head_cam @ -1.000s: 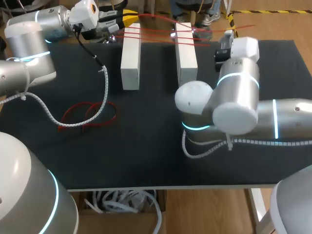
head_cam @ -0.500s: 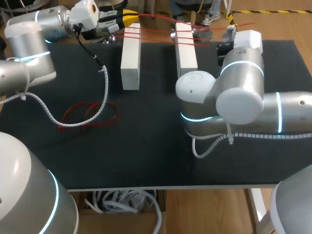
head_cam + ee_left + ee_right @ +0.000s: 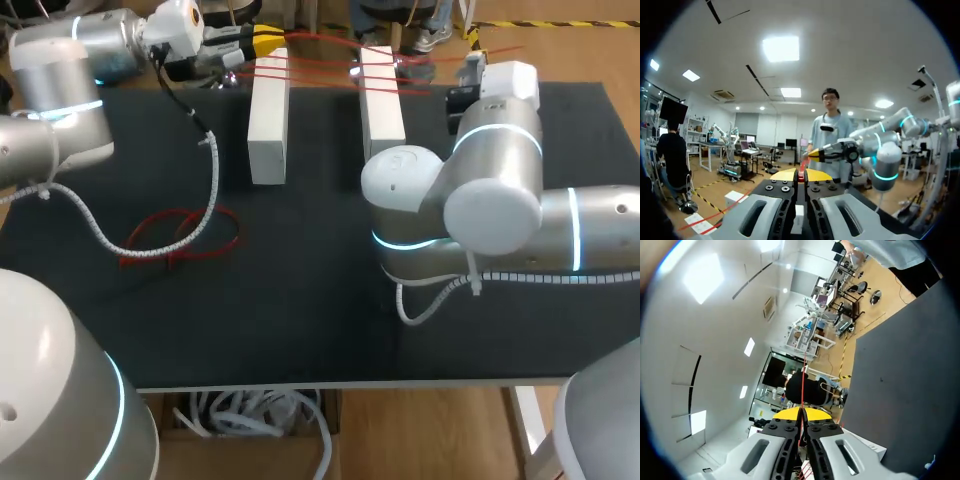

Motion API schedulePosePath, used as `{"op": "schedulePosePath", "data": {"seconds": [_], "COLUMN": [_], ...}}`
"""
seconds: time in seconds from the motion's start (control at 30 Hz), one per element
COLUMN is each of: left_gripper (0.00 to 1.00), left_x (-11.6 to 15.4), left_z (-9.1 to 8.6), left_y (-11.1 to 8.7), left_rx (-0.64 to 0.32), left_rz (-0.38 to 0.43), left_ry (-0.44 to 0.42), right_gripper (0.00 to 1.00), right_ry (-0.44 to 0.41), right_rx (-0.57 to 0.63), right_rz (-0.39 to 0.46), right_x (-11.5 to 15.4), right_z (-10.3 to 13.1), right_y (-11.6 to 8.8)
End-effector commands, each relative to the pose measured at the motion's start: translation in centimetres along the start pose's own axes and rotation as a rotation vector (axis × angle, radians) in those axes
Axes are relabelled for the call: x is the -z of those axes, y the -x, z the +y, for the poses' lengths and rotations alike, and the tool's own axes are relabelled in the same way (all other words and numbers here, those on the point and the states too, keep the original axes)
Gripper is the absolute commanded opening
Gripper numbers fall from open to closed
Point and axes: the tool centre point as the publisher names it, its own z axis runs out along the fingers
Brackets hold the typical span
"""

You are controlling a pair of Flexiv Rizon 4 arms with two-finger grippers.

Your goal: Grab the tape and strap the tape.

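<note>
Red tape (image 3: 325, 66) runs in several strands across two white blocks (image 3: 268, 120) standing at the far edge of the dark surface (image 3: 300, 300). The left gripper (image 3: 801, 175), at the far left corner, is clenched on one end of the tape. The right gripper (image 3: 802, 412), clenched on the other end, is holding still on the right. The strand still bows loosely, but the strapping looks well under way. Spare red loops (image 3: 180, 238) lie near the left edge.
</note>
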Motion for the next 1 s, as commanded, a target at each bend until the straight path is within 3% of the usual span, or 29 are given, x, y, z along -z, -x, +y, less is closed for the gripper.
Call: {"op": "schedulePosePath", "data": {"seconds": [0.03,0.1,0.23,0.53,0.63,1.0], "left_gripper": [0.0,0.0,0.0,0.0,0.0,0.0], "left_x": [-0.9,-1.5,-2.6,-3.6,-3.5,-3.5], "left_z": [-2.1,-2.7,-2.9,-2.3,-2.0,-2.0], "left_y": [-0.6,-0.7,-1.2,-1.9,-2.1,-2.1], "left_rx": [0.254,0.313,0.339,0.348,0.339,0.339], "left_rz": [-0.084,-0.084,-0.098,-0.02,0.041,0.041], "left_ry": [0.402,0.526,0.7,0.962,1.0,1.0], "right_gripper": [0.0,0.0,0.0,0.0,0.0,0.0], "right_ry": [-0.002,-0.002,-0.002,-0.002,-0.002,-0.002], "right_rx": [0.001,0.001,0.001,0.001,0.001,0.001], "right_rz": [-0.006,-0.006,-0.006,-0.006,-0.006,-0.006], "right_x": [0.0,0.0,0.0,0.0,0.0,0.0], "right_z": [0.1,0.1,0.1,0.1,0.1,0.1], "right_y": [-0.2,-0.2,-0.2,-0.2,-0.2,-0.2]}}
